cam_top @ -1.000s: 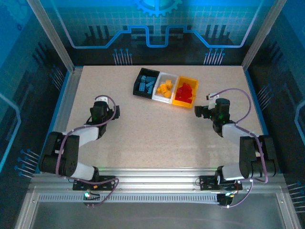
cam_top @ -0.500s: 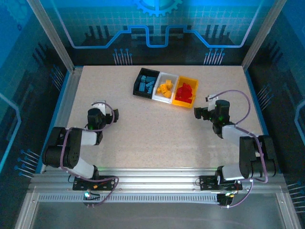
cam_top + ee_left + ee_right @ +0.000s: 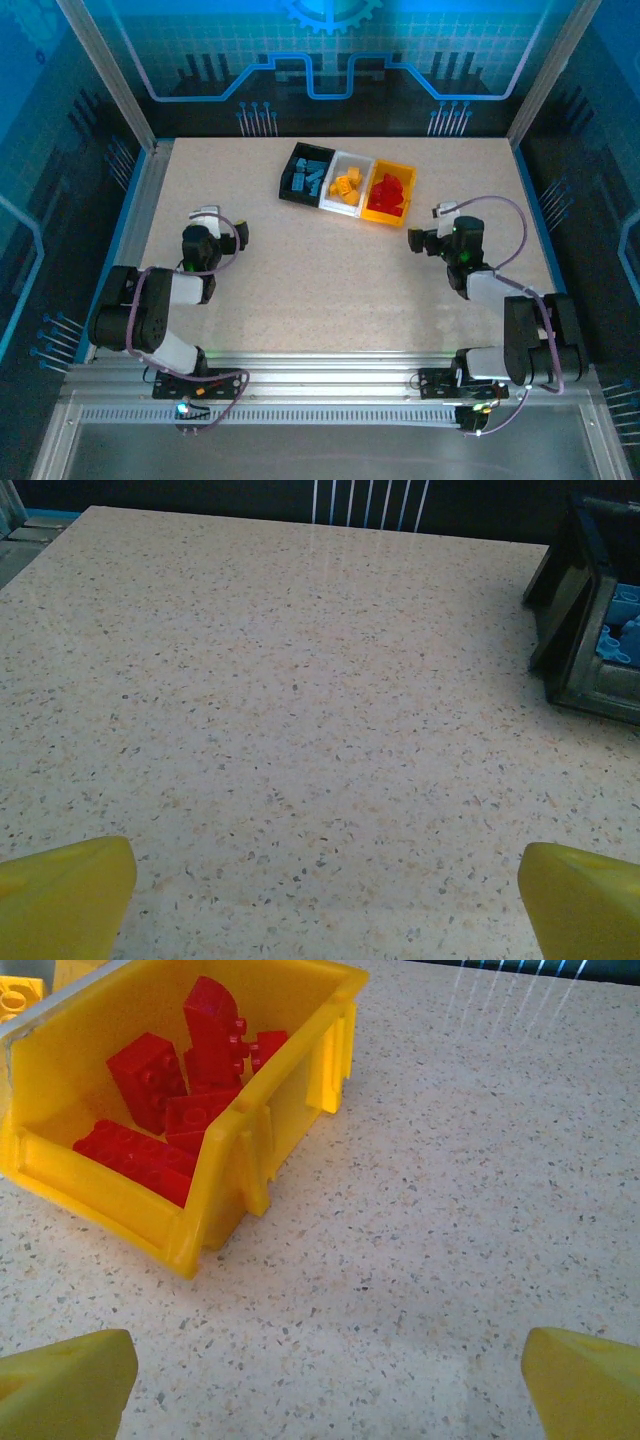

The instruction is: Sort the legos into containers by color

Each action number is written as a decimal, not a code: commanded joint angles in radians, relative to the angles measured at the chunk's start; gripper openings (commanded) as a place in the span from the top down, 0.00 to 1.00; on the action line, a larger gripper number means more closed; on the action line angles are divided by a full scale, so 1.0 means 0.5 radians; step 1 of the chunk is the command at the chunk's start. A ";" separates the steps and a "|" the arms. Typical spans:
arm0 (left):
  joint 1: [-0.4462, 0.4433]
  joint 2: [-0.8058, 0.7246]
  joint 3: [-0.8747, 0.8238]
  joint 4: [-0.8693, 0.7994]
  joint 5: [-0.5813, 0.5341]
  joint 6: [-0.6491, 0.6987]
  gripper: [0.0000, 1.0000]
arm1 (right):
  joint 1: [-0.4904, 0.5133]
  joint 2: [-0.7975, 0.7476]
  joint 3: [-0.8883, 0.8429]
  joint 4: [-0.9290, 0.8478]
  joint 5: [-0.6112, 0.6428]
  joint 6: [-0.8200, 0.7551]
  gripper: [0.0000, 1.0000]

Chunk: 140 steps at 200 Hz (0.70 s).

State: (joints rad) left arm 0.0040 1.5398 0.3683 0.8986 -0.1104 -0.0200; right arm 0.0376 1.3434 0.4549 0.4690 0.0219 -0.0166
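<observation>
Fingers of the left arm (image 3: 60,895) stand wide apart and grasp nothing, low over the bare bench (image 3: 300,290), well apart from the containers. At the far side of the bench, the black bin (image 3: 297,196) holds the blue legos (image 3: 310,175). Joined to it, the white bin (image 3: 337,206) holds the yellow-orange legos (image 3: 346,184), and then the yellow bin (image 3: 270,1140) holds the red legos (image 3: 160,1090). The right fingers (image 3: 60,1380) are also released and empty, near the yellow bin but not touching it. Every brick that can be seen lies with its own colour, so the sorting seems finished.
</observation>
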 commanded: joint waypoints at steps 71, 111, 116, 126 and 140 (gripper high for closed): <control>0.008 0.007 0.003 0.067 0.006 -0.009 0.01 | 0.144 0.060 -0.233 0.684 0.048 -0.114 0.00; 0.008 0.007 0.004 0.064 0.007 -0.009 0.01 | 0.179 0.177 -0.212 0.755 0.128 -0.134 0.00; 0.007 0.007 0.003 0.064 0.005 -0.009 0.01 | 0.173 0.183 -0.197 0.731 0.130 -0.127 0.00; 0.009 0.007 0.003 0.065 0.005 -0.011 0.01 | 0.150 0.206 -0.137 0.648 0.105 -0.112 0.00; 0.007 0.009 0.004 0.062 0.004 -0.009 0.01 | 0.093 0.268 -0.031 0.509 0.019 -0.074 0.00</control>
State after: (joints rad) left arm 0.0040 1.5398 0.3683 0.9031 -0.1104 -0.0200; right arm 0.1104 1.4364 0.3622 0.7601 0.0536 -0.0643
